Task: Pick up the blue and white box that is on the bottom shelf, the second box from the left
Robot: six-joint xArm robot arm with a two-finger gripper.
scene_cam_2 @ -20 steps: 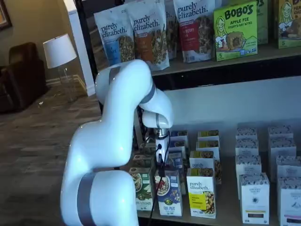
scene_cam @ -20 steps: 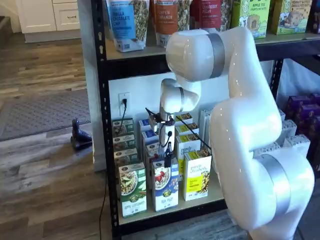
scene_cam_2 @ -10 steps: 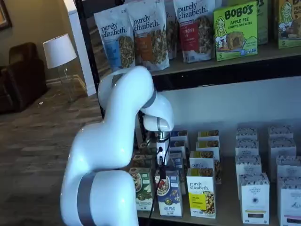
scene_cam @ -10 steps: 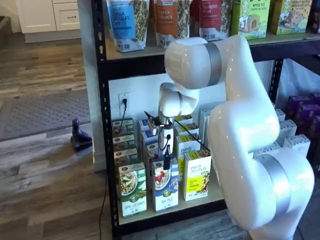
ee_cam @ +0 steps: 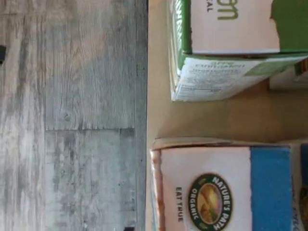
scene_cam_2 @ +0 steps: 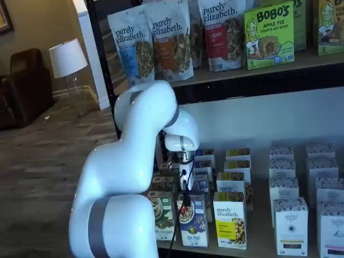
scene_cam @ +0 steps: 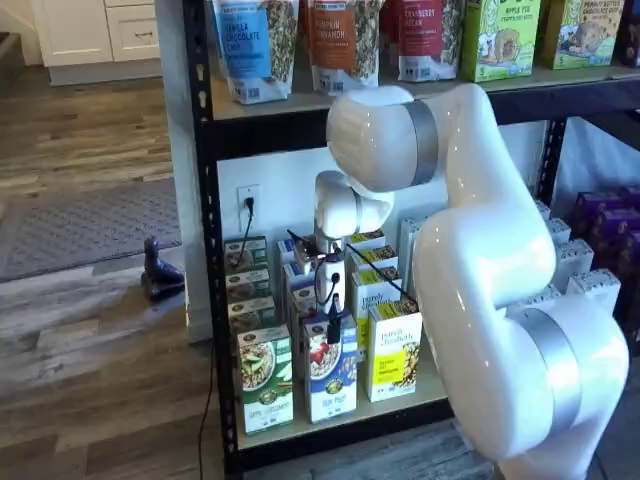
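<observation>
Shelf views both put the hand [scene_cam: 333, 326] directly above the blue and white box [scene_cam: 331, 380], its dark fingers hanging down to about the carton's top edge. The relation that matters is therefore vertical: the box lies straight below the hand, with very little air left between them, and I cannot say whether they touch. The fingers are seen only as one dark, narrow shape with a cable beside them, so whether the hand [scene_cam_2: 185, 207] is parted or closed cannot be told from these pictures.

The blue and white box [scene_cam_2: 193, 221] stands upright at the front edge of the bottom shelf [scene_cam: 330, 422], which serves as the worktop. Its long axis runs up and down, and its printed face looks outward across that front edge, toward the arm. A green-and-white carton [scene_cam: 265, 378] stands just beside it toward the worktop's left end, and a yellow carton [scene_cam: 395, 350] just beside it on the other flank, with more cartons lined up behind.

Seen from the wrist view, the blue and white box [ee_cam: 226, 187] shows its white band, round logo and blue band, near the worktop's [ee_cam: 156, 96] front edge, with a strip of bare board between it and the green-and-white carton [ee_cam: 226, 62]. My judgement is that the coming grasp would have to close across the carton's narrow top from above.
</observation>
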